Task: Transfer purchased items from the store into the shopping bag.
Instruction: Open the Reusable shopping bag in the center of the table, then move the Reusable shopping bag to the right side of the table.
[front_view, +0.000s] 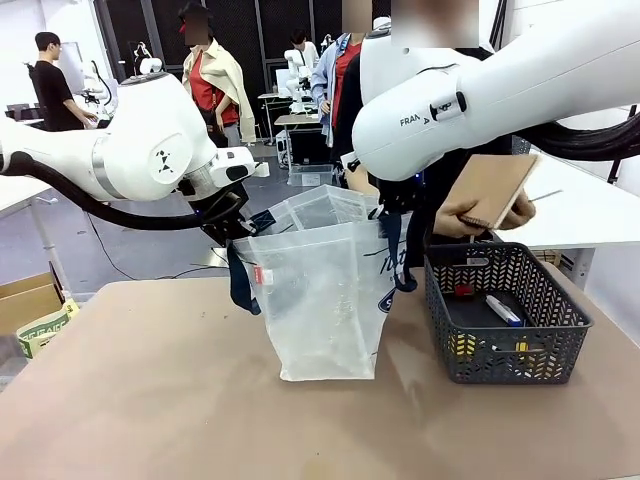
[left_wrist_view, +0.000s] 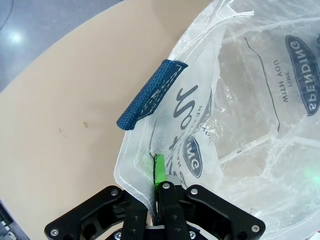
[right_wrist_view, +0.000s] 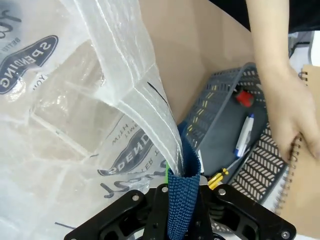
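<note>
The left gripper (left_wrist_view: 156, 172) and right gripper (right_wrist_view: 182, 182) each pinch the bag (front_view: 325, 300) at opposite rims, spreading its mouth for loading. Right of the bag sits the basket (front_view: 505, 350). Above it, a person's hand (front_view: 468, 215) grasps a notebook (front_view: 490, 185).

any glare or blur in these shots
Front view: even room light, sharp; the translucent white plastic shopping bag shows only a soft sheen. Left wrist view: a glare spot on the grey floor. Right wrist view: the person's hand looks soft, the dark grey plastic mesh basket sharper.
</note>
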